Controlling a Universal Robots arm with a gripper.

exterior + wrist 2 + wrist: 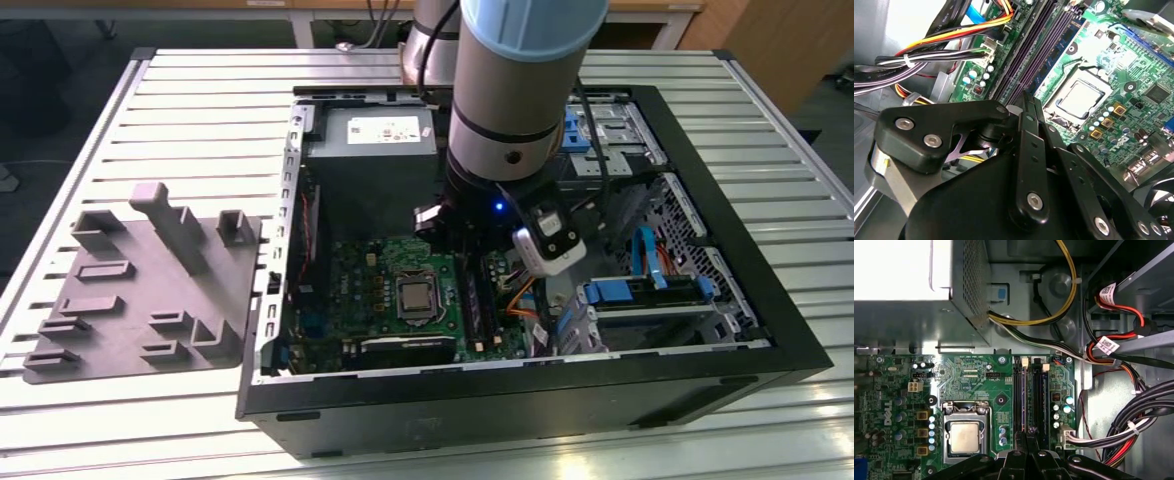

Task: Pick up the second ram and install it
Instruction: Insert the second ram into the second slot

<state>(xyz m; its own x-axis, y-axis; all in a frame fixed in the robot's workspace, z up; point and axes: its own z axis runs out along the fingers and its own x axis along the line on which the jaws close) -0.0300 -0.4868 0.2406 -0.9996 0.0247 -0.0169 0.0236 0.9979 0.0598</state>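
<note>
**Arm position.** In the exterior view the arm stands at centre frame and reaches down into the open computer case. The case lies on the slatted surface. The arm's lower end is over the motherboard, just to the exterior view's right of the processor.

**Pincer state.** In both wrist views the pincer is narrow, with its fingers drawn together to a thin gap. The tips sit directly at the long black memory slots beside the processor socket.

**Second ram.** The second ram cannot be told apart from the dark slots under the fingertips. It is not possible to tell whether its edge lies between the fingers.

**Surroundings.**
- The grey moulded tray with upright posts lies on the surface at the left of the exterior view, well apart from the pincer.
- The power supply occupies the upper left of the case.
- Bundled cables run beside the motherboard, near the slots.
</note>
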